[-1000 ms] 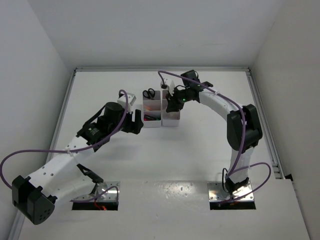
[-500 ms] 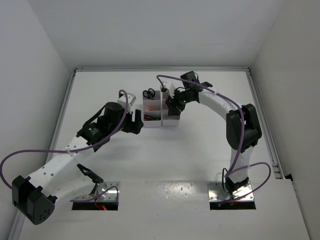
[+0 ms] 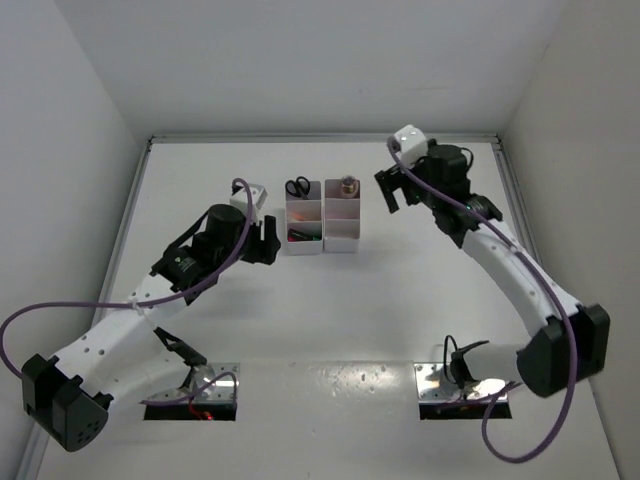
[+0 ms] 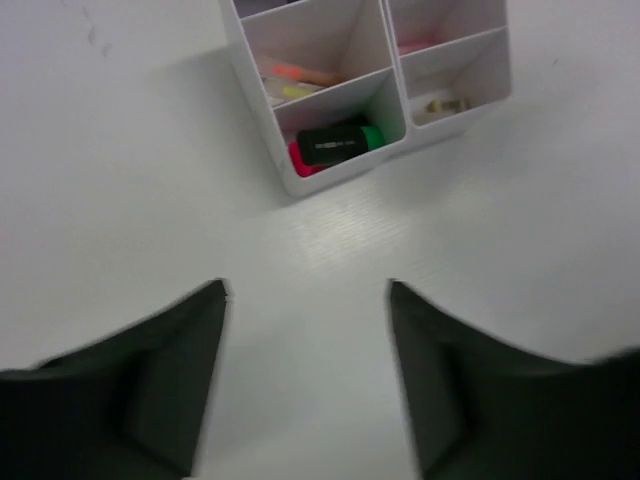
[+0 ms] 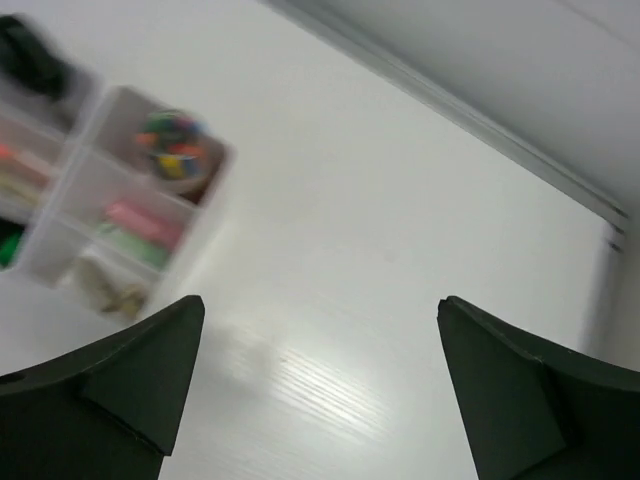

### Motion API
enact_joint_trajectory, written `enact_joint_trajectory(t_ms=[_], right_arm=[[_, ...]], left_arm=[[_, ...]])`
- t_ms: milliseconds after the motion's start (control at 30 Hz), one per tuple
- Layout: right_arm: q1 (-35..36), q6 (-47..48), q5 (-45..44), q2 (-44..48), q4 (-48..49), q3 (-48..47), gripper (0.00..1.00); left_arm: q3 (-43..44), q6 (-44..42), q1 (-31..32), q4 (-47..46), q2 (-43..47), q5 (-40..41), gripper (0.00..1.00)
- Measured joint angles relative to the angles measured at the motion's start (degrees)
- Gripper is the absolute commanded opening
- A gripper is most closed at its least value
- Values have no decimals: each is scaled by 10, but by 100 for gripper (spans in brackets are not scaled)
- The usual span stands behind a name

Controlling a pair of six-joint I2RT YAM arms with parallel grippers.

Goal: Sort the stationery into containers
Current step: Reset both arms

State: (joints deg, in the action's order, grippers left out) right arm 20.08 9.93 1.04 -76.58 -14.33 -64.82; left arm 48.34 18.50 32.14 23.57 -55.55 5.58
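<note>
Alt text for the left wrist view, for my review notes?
The left gripper, open and empty, hovers over the table before two white organiser boxes. The nearest compartment holds green and pink highlighters; the neighbouring box holds small beige blocks.

I see white nearly everywhere — the table (image 3: pixel 400 290), the left box (image 3: pixel 304 222) and the right box (image 3: pixel 342 240) are all white. The scissors (image 3: pixel 298 187) are black. The green highlighter (image 4: pixel 345 140) has a black cap — the other highlighter (image 4: pixel 299 160) is pink-red. My cables (image 3: pixel 573 365) are purple.

Bright even light, soft shadows, blurred wrist views
</note>
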Motion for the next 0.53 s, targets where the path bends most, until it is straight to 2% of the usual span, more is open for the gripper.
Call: enact_joint_trajectory(t_ms=[100,267,367,533], right_arm=[[-24,-27,-114,70,26,44,100],[-36,-66,-256,141,22,118,100],[-36,-89,-294,167,3,176,100],[-38,-107,-300,231,-21,280,100]], left_arm=[[0,12,0,-2,3,26,100],[0,19,0,-1,-2,65,100],[0,24,0,-1,-9,89,100],[-4,28,0,1,-13,122,100]])
